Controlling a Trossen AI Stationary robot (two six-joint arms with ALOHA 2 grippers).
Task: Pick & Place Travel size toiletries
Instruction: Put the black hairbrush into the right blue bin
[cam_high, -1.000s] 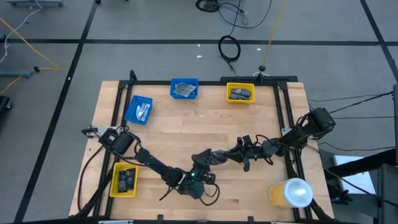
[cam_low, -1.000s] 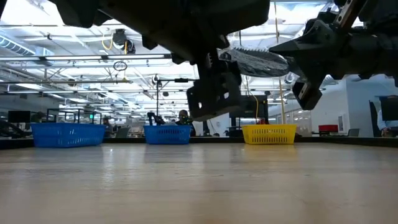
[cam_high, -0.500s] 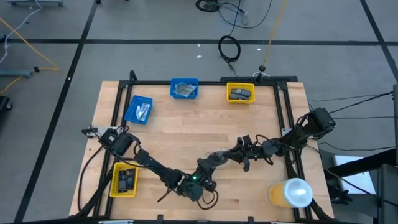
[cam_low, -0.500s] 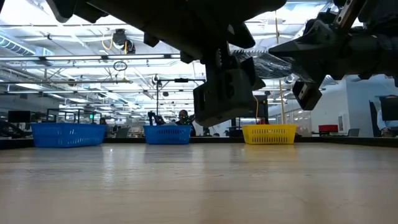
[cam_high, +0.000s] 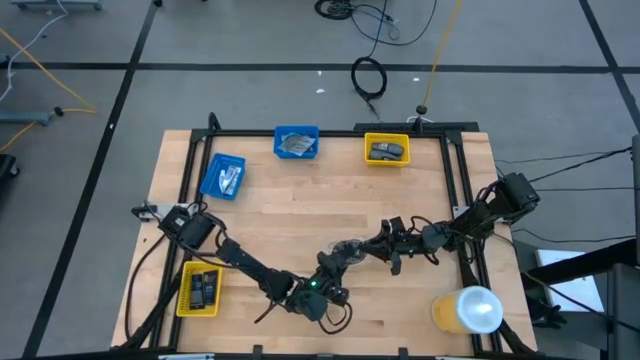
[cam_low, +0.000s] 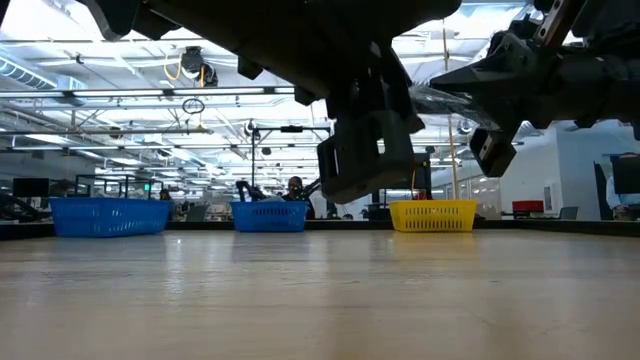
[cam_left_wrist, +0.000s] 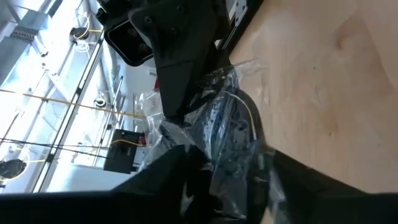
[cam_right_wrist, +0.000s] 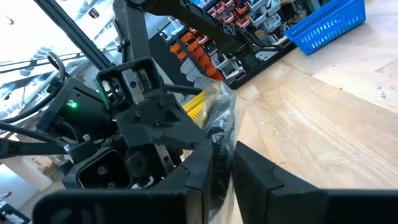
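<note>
One crinkly clear bag (cam_high: 345, 249) with a dark round thing inside is held up in the air over the front middle of the wooden table (cam_high: 300, 205). Only the right claw pinches it. The left gripper (cam_high: 333, 268) is still closing on one end of the bag, and the right gripper (cam_high: 372, 246) is closed on the other end. In the left wrist view the bag (cam_left_wrist: 224, 134) sits between the dark fingers (cam_left_wrist: 180, 180). There are four small bins on the table. Two are blue: one blue bin (cam_high: 222, 177) at the back left and another blue bin (cam_high: 296, 142) at the back middle, each with pale things in it. Two are yellow: one yellow bin (cam_high: 387, 149) at the back right with a dark thing, and one yellow bin (cam_high: 198, 289) at the front left with dark pieces. One big yellow-and-white cylinder (cam_high: 466, 309) stands at the front right corner. The two arms cross in front of the low view and hide much of it. No words can be read.
</note>
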